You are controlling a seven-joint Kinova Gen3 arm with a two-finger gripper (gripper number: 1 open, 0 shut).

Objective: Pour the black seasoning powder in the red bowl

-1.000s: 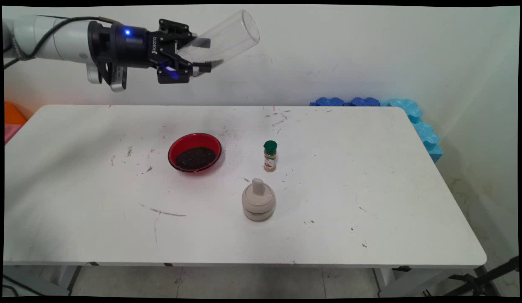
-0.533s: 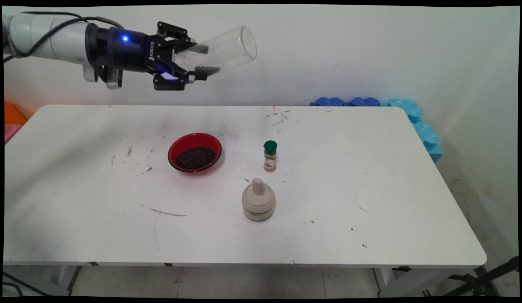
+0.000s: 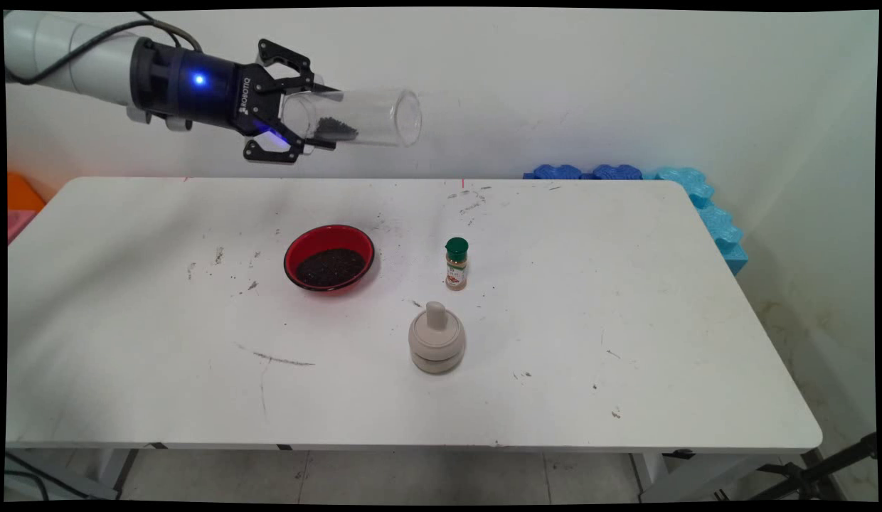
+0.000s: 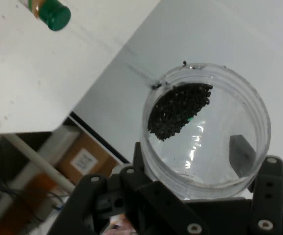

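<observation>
One clear jar (image 3: 356, 118), dark grains inside, pincer-held (image 3: 320, 117)

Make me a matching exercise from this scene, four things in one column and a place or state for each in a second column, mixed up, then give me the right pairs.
Things:
1. clear glass jar
2. red bowl
3. green-capped spice bottle
4. beige mortar with pestle

Places or states:
A. stands upright on the table, right of the bowl
B. held on its side in the air by the claw
C. nearest the table's near edge
D. holds dark grains, on the table

Pairs: 1-B, 2-D, 3-A, 4-C
</observation>
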